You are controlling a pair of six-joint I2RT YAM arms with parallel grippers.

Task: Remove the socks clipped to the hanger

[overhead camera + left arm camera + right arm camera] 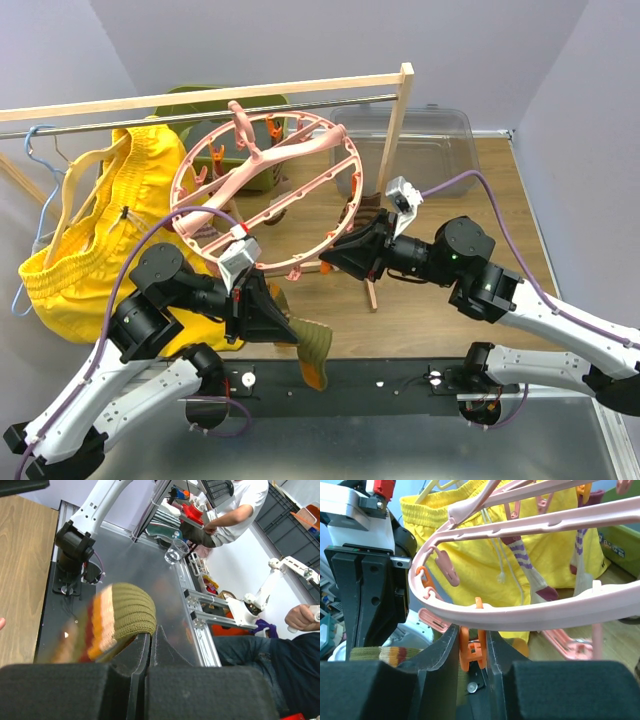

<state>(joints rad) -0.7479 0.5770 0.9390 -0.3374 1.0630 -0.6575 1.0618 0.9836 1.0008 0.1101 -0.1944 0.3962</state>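
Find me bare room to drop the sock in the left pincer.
Bare wood between the arms, bordered by the right arm above and the black strip below, right of the sock in the left pincer. More wood between the bin and the right arm. Crowded: under the hanger, where the right pincer pinches a clip, and left, by the shorts.

Yellow shorts (90,250) hang at the counter's far-left corner on a cream hanger (66,190). A light-blue wire hanger (30,140) hangs beside them on a metal rod (90,122). A wooden rail (120,104) runs along the far edge to a wooden post (398,120). A green container (262,108) stands behind the rail. A clear plastic bin (440,150) occupies the far-right corner.
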